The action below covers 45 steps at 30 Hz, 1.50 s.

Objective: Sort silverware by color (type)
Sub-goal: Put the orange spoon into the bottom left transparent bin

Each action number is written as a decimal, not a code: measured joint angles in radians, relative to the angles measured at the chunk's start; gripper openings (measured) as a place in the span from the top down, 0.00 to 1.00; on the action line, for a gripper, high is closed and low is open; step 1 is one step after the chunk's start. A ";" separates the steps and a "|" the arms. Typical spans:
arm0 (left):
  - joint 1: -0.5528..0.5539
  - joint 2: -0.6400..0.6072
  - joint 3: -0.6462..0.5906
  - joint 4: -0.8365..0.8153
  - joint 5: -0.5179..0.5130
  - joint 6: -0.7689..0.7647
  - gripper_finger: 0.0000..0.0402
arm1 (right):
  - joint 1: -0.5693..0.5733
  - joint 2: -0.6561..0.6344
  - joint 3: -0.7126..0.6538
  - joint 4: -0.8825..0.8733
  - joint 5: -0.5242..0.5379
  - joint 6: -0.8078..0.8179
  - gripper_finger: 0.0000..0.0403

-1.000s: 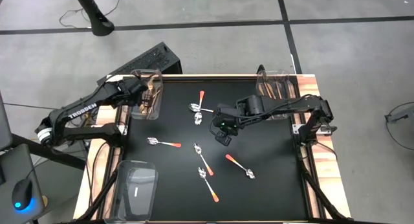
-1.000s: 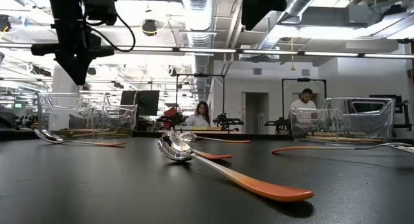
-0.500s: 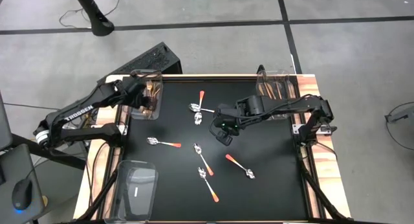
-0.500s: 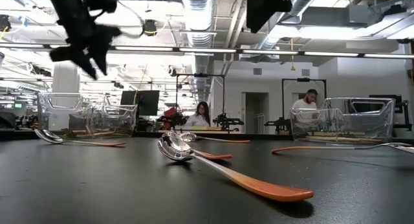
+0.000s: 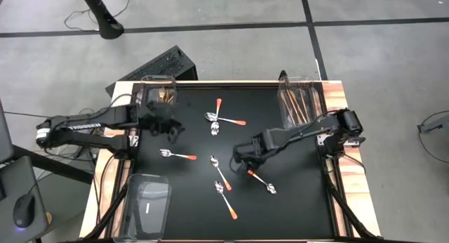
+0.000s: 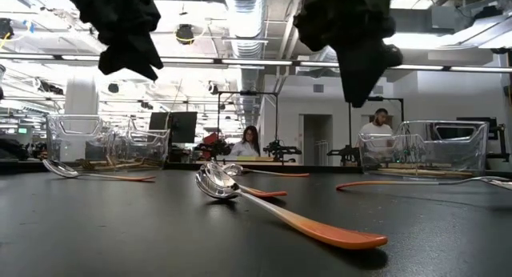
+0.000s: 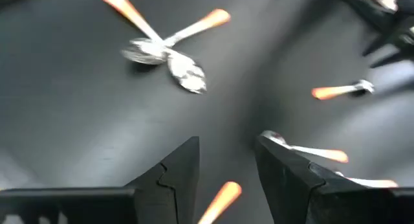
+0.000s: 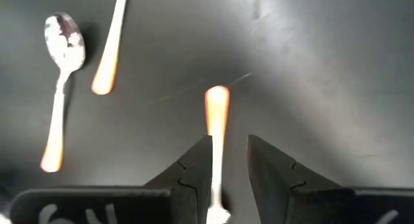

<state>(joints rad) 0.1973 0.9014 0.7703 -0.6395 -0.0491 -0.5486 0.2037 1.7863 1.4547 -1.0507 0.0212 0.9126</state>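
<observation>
Orange-handled spoon point(image 8: 216, 120) between right gripper point(image 8: 226, 160) open fingers.

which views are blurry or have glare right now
Left wrist view: motion-blurred, the crossed spoons smeared. Right wrist view: slightly blurred, the orange handle glowing between the fingers, a pale sheen on the mat. Low view: the near spoon crisp, both arms dark silhouettes against bright ceiling lights. High view: even light, no glare.

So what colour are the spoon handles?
Orange-red, on shiny silver spoons; the low view shows it best.
</observation>
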 joint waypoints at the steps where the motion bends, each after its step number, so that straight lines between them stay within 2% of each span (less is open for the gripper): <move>1: -0.031 0.000 -0.023 0.034 -0.002 -0.018 0.66 | 0.013 0.000 -0.010 0.015 0.000 0.024 0.71; 6: -0.160 0.001 -0.141 0.216 -0.045 -0.126 0.66 | 0.065 -0.001 -0.046 0.013 0.001 0.141 0.71; 11: -0.243 0.001 -0.203 0.345 -0.093 -0.153 0.66 | 0.092 -0.001 -0.146 0.080 0.000 0.215 0.68; 17: -0.295 0.000 -0.204 0.367 -0.109 -0.143 0.66 | 0.110 0.000 -0.210 0.151 -0.081 0.243 0.56; 21: -0.316 0.000 -0.204 0.366 -0.109 -0.108 0.66 | 0.138 0.002 -0.234 0.150 -0.097 0.242 0.48; 25: -0.318 0.000 -0.204 0.362 -0.108 -0.090 0.66 | 0.168 0.041 -0.257 0.155 -0.099 0.240 0.48; 29: -0.318 0.000 -0.204 0.357 -0.100 -0.088 0.66 | 0.185 0.087 -0.260 0.259 -0.127 0.231 0.50; 33: -0.318 0.000 -0.204 0.329 -0.069 -0.080 0.66 | 0.189 0.133 -0.253 0.281 -0.131 0.283 0.53; 35: -0.319 0.000 -0.204 0.313 -0.059 -0.082 0.66 | 0.188 0.153 -0.252 0.269 -0.138 0.315 0.59; 37: -0.323 0.000 -0.204 0.292 -0.055 -0.089 0.66 | 0.187 0.156 -0.253 0.262 -0.141 0.332 0.68; 41: -0.338 0.000 -0.204 0.290 -0.056 -0.102 0.66 | 0.183 0.142 -0.231 0.246 -0.139 0.343 0.93; 42: -0.343 0.000 -0.204 0.295 -0.063 -0.115 0.66 | 0.179 0.136 -0.220 0.243 -0.129 0.337 0.95; 45: -0.356 0.000 -0.204 0.309 -0.109 -0.156 0.66 | 0.163 0.117 -0.181 0.282 -0.073 0.318 0.95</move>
<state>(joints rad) -0.1583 0.9016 0.5667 -0.3310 -0.1580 -0.7050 0.3669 1.9031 1.2740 -0.7685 -0.0516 1.2309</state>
